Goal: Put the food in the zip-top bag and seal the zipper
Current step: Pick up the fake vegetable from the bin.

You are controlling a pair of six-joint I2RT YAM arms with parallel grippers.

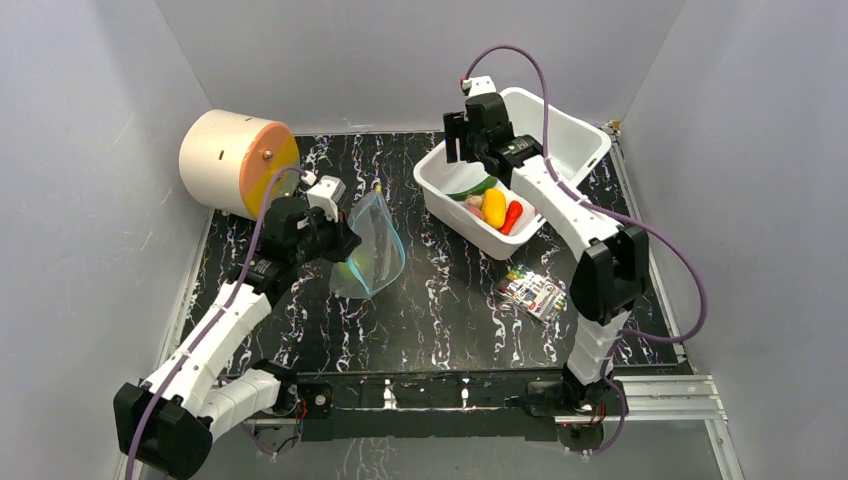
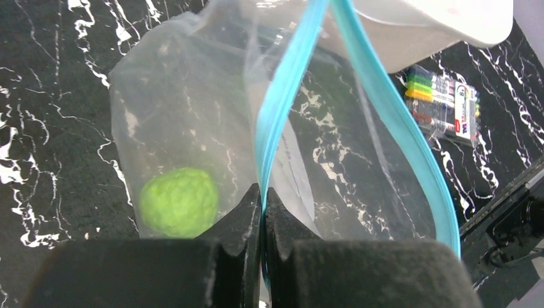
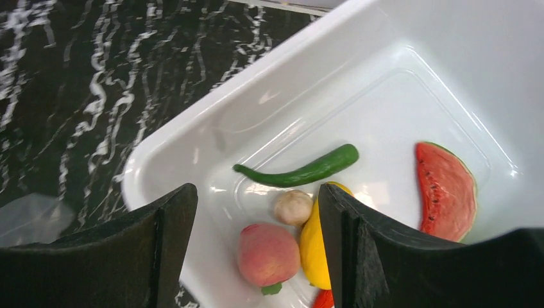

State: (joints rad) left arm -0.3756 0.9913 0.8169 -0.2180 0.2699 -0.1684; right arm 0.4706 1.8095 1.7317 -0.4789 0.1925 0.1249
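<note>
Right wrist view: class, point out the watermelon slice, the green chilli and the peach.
watermelon slice point(image 3: 446, 192), right wrist view, red flesh.
green chilli point(image 3: 301, 174), right wrist view, its middle.
peach point(image 3: 268, 253), right wrist view, pink top.

Black marbled tabletop point(image 1: 440, 310) carries a white bin point(image 1: 572, 132) at one o'clock, a marker packet point(image 1: 531, 292) at four and a cream cylinder point(image 1: 225, 160) on its side at ten. The zip-top bag point(image 1: 375, 250) seems to touch it at nine.

You have one zip-top bag point(image 1: 370, 250) with one green fruit point(image 2: 179, 202) inside, one white bin point(image 1: 580, 135) at upper right holding six food pieces point(image 3: 267, 253), one marker packet point(image 1: 532, 292), and one drum point(image 1: 235, 162) at upper left.
</note>
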